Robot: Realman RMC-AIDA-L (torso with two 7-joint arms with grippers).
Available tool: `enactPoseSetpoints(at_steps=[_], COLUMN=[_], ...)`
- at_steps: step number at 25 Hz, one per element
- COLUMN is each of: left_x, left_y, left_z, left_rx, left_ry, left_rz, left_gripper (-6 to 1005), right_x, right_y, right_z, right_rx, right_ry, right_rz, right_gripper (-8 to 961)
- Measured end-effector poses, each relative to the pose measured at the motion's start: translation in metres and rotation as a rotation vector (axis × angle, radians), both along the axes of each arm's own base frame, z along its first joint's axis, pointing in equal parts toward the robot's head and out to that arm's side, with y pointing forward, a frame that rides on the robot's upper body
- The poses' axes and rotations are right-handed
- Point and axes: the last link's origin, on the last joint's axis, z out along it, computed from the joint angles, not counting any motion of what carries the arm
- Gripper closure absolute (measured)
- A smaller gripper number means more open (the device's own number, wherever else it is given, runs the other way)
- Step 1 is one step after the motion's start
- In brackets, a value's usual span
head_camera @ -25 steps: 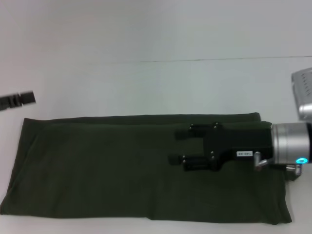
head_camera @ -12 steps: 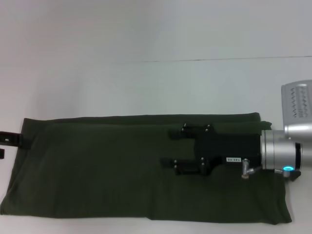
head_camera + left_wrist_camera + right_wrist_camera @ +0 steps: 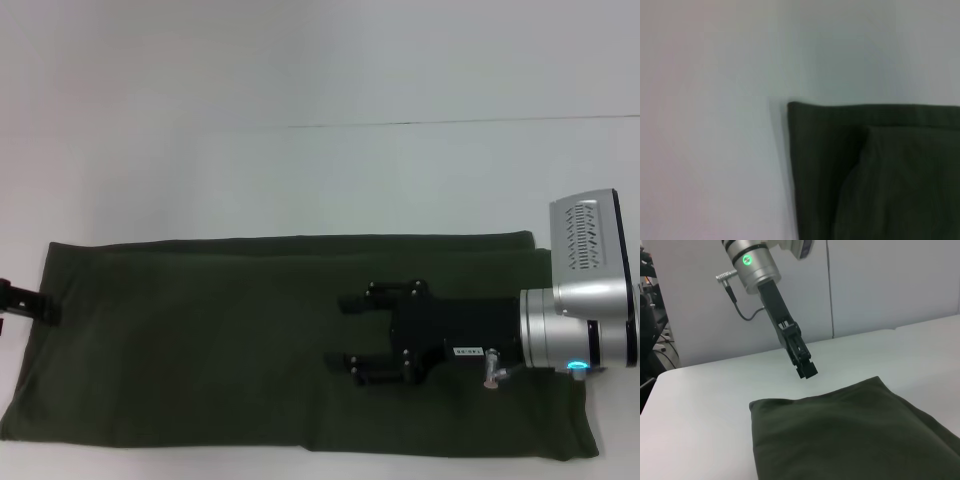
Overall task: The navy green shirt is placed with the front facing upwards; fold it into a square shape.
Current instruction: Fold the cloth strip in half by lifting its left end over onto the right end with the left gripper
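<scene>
Shirt [image 3: 200, 340] lies as a long folded band on the table [image 3: 300, 180]; squaring remains. Right gripper [image 3: 350, 332] hovers over it, fingers apart, empty. Left gripper [image 3: 806, 371] at the band's end, fingers unclear

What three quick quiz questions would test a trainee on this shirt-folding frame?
1. True or false: the shirt lies as a long band with its lettering hidden.
2. Which gripper is over the cloth? A) left gripper B) right gripper
3. Fill in: the left gripper is at the shirt's ___ end.

Key: 1 true. 2 B, with fingers apart and holding nothing; the left one is at the shirt's edge. 3 left, seen from the head view; the right wrist view shows it above the table just beyond that end.
</scene>
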Motion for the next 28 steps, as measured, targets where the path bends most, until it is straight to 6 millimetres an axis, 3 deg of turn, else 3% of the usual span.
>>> enactPoseSetpoints(at_steps=[17, 28], left_x=[-0.011, -0.012], left_y=[0.002, 0.001], left_z=[-0.023, -0.028], left_rx=[-0.023, -0.033], left_ry=[0.023, 0.025], left_rz=[0.01, 0.013], left_gripper=[95, 105], right_x=[0.002, 0.003], right_y=[-0.001, -0.001], right_z=[-0.002, -0.003], right_rx=[-0.003, -0.006], right_ry=[-0.003, -0.006], right_rz=[-0.019, -0.027], right_gripper=[172, 172])
